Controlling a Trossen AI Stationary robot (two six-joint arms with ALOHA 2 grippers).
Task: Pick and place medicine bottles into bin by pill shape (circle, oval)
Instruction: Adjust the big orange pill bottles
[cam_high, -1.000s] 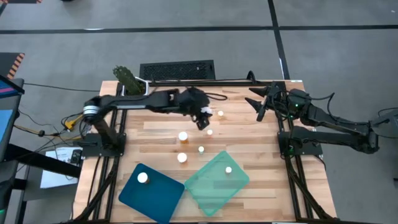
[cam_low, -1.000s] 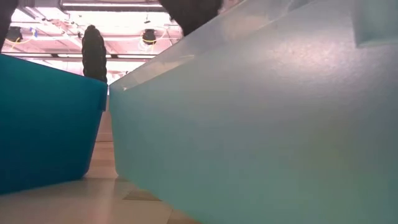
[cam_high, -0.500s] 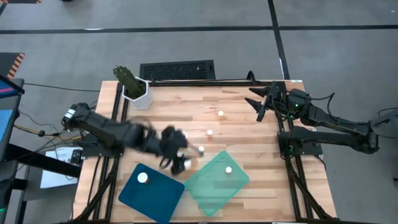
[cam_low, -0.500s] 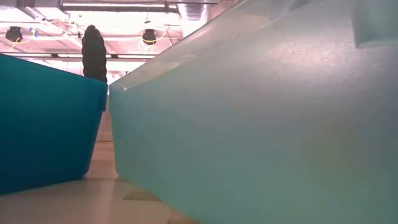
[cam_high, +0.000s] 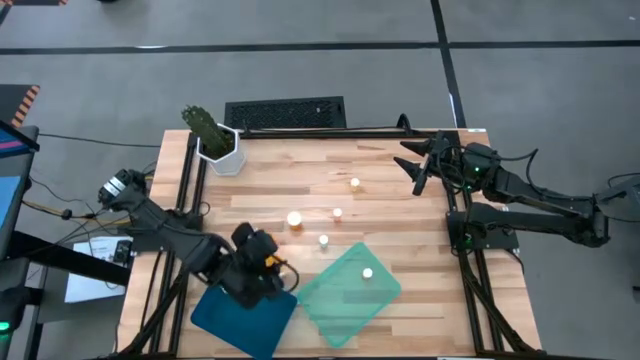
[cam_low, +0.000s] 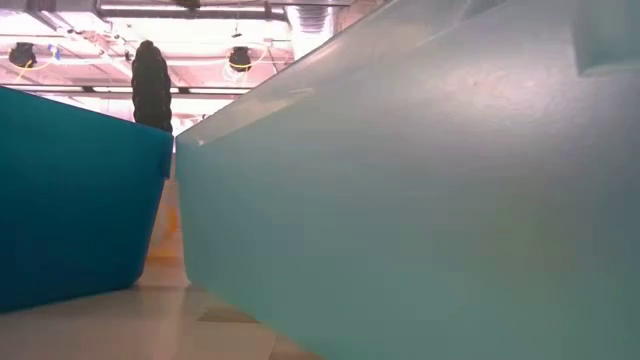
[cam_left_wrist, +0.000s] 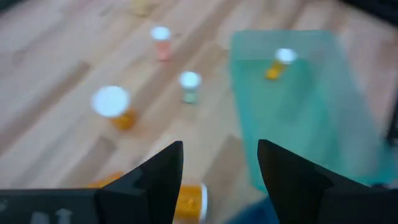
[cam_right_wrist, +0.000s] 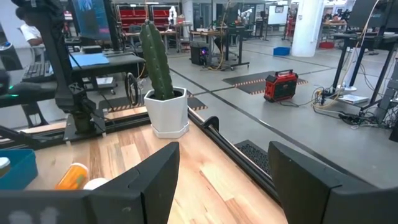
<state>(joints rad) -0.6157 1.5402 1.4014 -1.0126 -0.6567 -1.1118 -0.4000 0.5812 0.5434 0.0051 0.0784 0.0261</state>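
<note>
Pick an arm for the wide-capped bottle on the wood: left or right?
Left, likely. The left gripper hangs over the dark blue plastic tray edge, near the wide white-capped amber bottle; the right gripper waits at the table far right corner.

Two dark fingers (cam_right_wrist: 137, 186) frame a white pot (cam_right_wrist: 168, 112) holding a cactus (cam_right_wrist: 155, 60) at the wooden desk (cam_right_wrist: 186, 180) edge, workshop floor beyond.

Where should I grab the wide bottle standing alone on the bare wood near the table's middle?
Take the wide bottle by its amber body, just under the white cap, fingers coming straight down from above. It stands upright and apart from its neighbours, so both sides are free; the round cap alone looks a slippery hold.
</note>
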